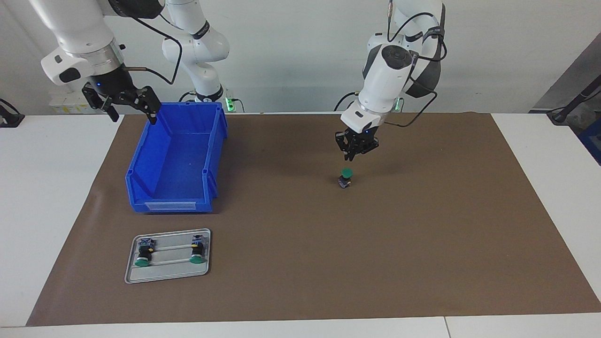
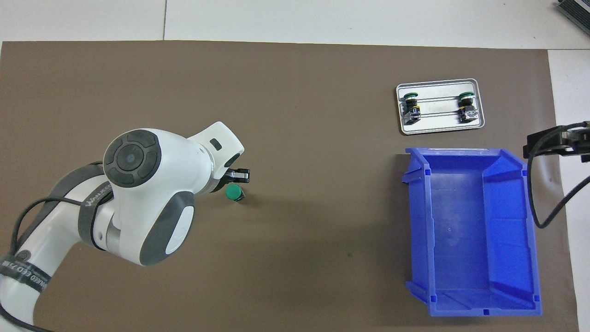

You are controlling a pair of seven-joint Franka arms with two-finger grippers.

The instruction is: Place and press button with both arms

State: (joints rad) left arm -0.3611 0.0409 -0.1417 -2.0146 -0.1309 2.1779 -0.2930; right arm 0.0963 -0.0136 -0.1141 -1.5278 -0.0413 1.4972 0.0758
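A: What did the small green-capped button look like?

B: It had a round flat green top, a short black body and a blue-grey bottom. It stood up straight on the brown paper mat, green top pointing up.

A: Where was it?

B: Alone, mid-mat, well apart from the blue plastic bin.

A: And the claws?

B: The left gripper hung just above it, clenched shut, holding nothing. The right gripper waited, spread wide, over the bin's edge.

We see the left claw mostly hidden under its own arm; the right claw is cut off at the edge.
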